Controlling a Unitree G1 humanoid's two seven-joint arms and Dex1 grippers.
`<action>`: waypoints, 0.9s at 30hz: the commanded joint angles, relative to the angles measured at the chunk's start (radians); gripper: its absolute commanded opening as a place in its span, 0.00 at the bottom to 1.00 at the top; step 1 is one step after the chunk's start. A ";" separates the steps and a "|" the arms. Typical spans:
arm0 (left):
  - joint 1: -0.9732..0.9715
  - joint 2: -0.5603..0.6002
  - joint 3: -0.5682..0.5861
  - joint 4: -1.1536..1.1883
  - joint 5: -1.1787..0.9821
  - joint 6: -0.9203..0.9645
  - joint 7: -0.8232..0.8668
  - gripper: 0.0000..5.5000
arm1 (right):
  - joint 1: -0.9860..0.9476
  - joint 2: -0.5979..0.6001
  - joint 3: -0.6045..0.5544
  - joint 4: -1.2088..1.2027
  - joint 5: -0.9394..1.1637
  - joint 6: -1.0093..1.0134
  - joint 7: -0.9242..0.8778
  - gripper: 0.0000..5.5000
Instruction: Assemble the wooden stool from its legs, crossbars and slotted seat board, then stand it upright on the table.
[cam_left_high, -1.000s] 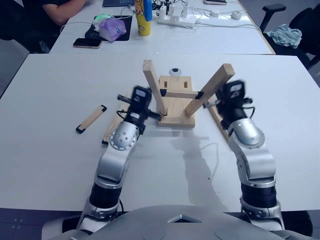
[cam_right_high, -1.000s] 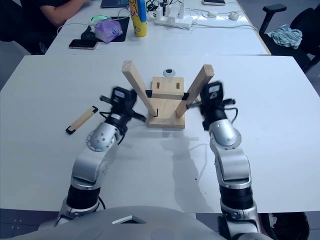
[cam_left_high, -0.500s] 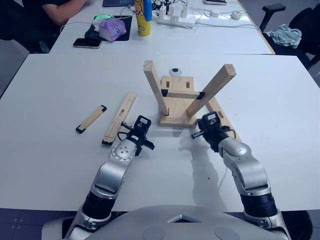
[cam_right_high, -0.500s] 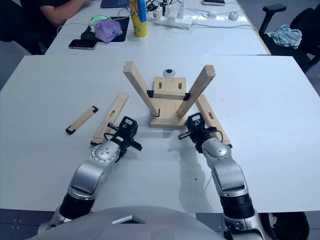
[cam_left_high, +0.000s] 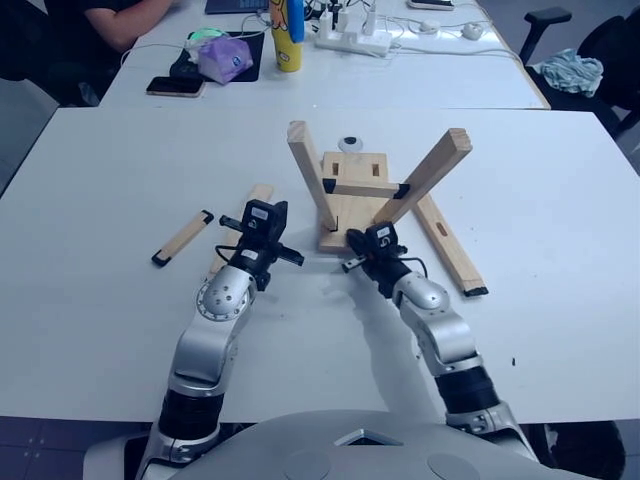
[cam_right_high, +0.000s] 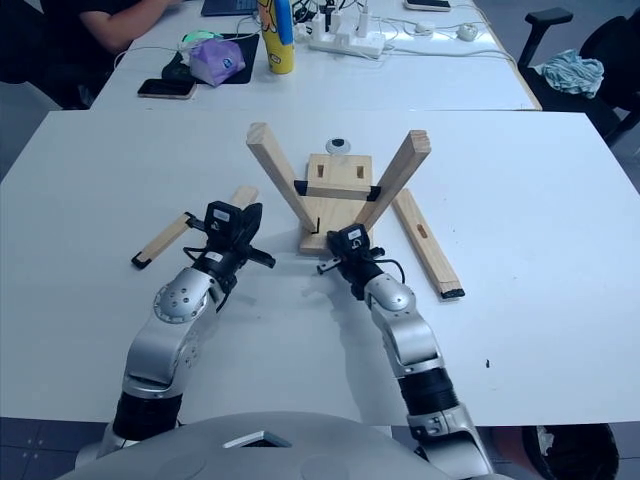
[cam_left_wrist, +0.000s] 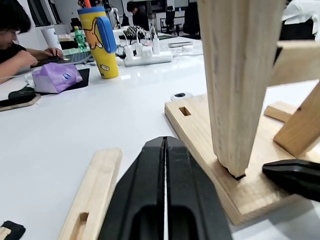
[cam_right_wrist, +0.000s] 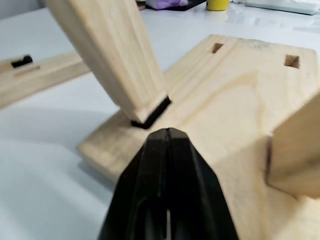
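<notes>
Seat board (cam_left_high: 352, 215) flat on desk (cam_left_high: 120, 180), frame centre. Two slotted-in legs: one leg (cam_left_high: 310, 172) leans upper left, other leg (cam_left_high: 428, 172) upper right, crossbar (cam_left_high: 362, 187) between. Loose leg (cam_left_high: 450, 245) lies just right of board; second loose leg (cam_left_wrist: 92, 195) left of it. Short bar (cam_left_high: 183, 238) further left. Left jaws together, near board's lower-left corner. Right jaws together, at board's lower edge.

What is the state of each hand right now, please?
Left hand: closed, holding nothing.
Right hand: closed, holding nothing.
</notes>
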 joint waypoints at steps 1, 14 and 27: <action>-0.053 -0.017 0.115 -0.043 -0.077 -0.080 0.002 0.00 | 0.059 -0.005 0.016 0.111 -0.066 0.023 -0.054 0.00; -0.757 0.050 0.429 -0.068 -0.607 0.110 0.007 0.00 | 0.031 -0.006 0.033 0.276 -0.130 0.002 -0.103 0.00; -0.576 0.085 0.013 0.227 -0.526 0.404 -0.011 0.00 | -0.017 -0.003 0.049 0.326 -0.158 -0.013 -0.079 0.00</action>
